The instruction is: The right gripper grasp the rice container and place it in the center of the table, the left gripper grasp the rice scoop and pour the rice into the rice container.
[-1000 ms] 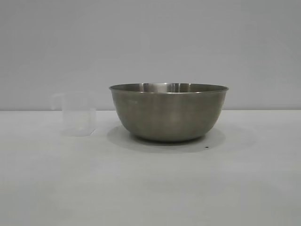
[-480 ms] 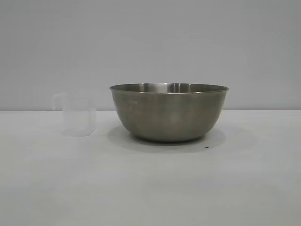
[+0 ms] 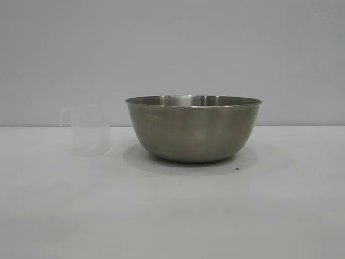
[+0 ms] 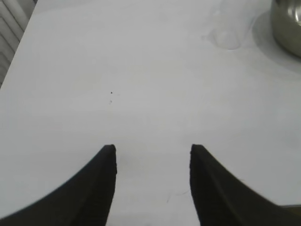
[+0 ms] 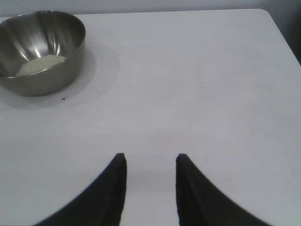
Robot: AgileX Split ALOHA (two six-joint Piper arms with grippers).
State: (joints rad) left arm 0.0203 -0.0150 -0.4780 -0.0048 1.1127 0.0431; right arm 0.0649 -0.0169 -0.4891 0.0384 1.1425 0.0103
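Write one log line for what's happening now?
rice: in rice container | rice scoop: upright beside it | left gripper, right gripper: open, empty

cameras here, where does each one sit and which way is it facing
Exterior: low at table level, side-on to rice container and rice scoop; no arm shows.
Left wrist: above the open left hand, facing scoop and container.
Right wrist: above the open right hand, facing the container holding rice.
All share the container.
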